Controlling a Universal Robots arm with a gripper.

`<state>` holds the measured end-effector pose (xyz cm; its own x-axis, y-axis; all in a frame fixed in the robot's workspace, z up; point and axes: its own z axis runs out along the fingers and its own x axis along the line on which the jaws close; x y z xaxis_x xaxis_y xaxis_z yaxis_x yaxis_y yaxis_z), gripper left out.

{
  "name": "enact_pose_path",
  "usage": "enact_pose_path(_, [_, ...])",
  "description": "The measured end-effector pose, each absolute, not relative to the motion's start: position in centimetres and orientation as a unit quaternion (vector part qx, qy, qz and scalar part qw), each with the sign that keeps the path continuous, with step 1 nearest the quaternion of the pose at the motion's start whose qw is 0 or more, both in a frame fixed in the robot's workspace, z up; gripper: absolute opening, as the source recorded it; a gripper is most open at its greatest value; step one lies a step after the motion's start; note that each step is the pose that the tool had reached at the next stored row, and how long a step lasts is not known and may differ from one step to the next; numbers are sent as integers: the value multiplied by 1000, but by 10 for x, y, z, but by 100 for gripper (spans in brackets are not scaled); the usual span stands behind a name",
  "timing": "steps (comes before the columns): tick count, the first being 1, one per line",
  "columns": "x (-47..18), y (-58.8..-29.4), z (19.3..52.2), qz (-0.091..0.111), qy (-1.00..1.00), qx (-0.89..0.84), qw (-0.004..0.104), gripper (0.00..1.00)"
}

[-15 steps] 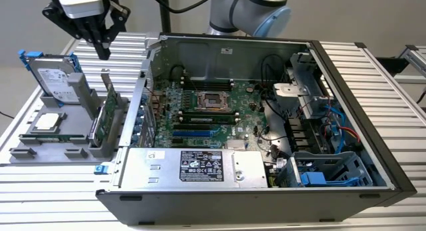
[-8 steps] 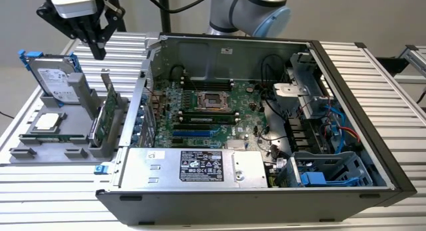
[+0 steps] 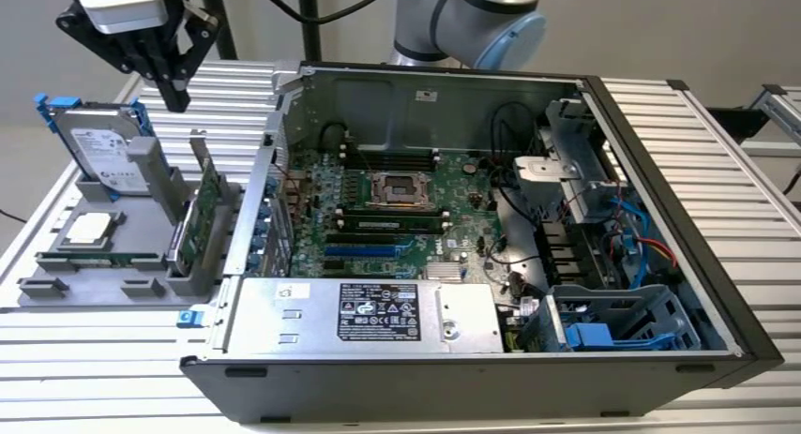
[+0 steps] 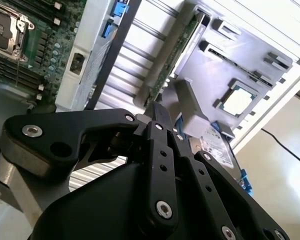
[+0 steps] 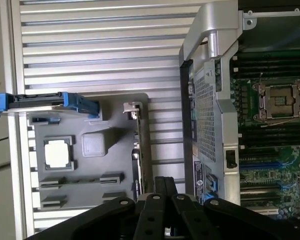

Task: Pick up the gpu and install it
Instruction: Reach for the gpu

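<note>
The gpu (image 3: 198, 223) stands on edge in a slot of the grey holder tray (image 3: 75, 298), on the exterior view's left beside the open computer case (image 3: 501, 359). Its green board faces outward and its silver bracket (image 3: 197, 151) points up. My gripper (image 3: 176, 98) hangs above and behind the tray, apart from the card, its black fingers shut with nothing between them. In both wrist views the gpu (image 5: 140, 150) (image 4: 176, 55) is edge-on just past the shut gripper (image 5: 165, 182) (image 4: 157, 109). The motherboard (image 3: 375, 209) lies bare inside the case, with blue and black card slots (image 3: 366, 252).
On the tray also stand a silver hard drive in a blue frame (image 3: 103, 143), a processor chip (image 3: 88, 230) and a long green memory stick (image 3: 98, 261). The case's rear wall (image 3: 261, 209) rises between tray and motherboard. A power supply (image 3: 363, 314) and cables (image 3: 626, 237) fill the case's near and right parts.
</note>
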<state>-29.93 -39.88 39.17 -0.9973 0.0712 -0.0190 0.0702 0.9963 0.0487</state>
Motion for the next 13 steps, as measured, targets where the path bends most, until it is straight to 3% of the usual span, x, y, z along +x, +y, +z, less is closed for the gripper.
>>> enact_pose_path(13, [-308, -399, 392, 24, 999, 35, 10, 0])
